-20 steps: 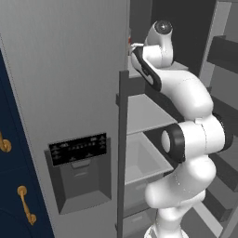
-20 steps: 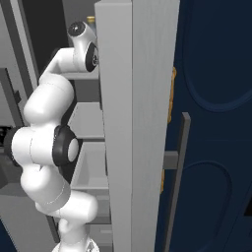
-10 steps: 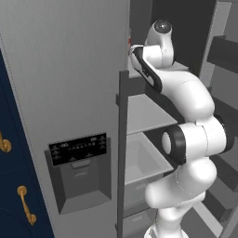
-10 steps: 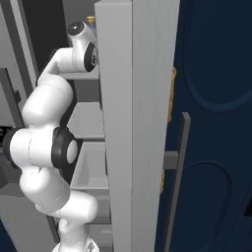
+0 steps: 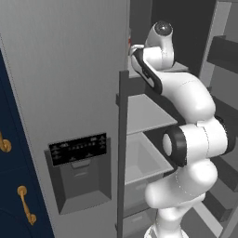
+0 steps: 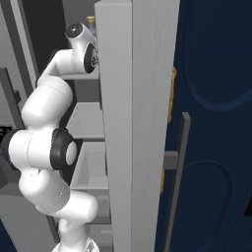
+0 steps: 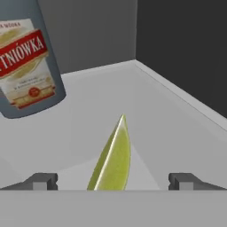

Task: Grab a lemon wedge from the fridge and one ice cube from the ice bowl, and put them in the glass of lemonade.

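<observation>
While the tall light-grey side-by-side fridge is standing with its door swung open and the white arm is reaching onto an upper shelf inside it, the first part of the task is judged to be only under way. In the hand view, the small yellow-green lemon wedge is being framed between the two dark finger tips of the gripper, which are being held spread wide, one on each side of the wedge and apart from it; nothing is being pinched. The wedge is lying on the pale grey shelf floor, near a corner where a light wall is meeting a dark one. Just beyond it and to the left of that view, a grey-blue bottle with a red-and-cream label is being seen, tilted by the roll of the camera; whether it is touching the wedge cannot be told, though a strip of bare shelf is showing between them.

What is being counted as done: the fridge opened and the wedge approached. What is being left, as a judgement: closing on the wedge, lifting it out, carrying it to the glass of lemonade, then fetching one ice cube from the ice bowl and adding that as well.

By count, one lemon wedge, one labelled bottle and two finger tips are being shown in the hand view; in the left base view, one black dispenser panel and two brass handles on the navy cabinet are being shown.
</observation>
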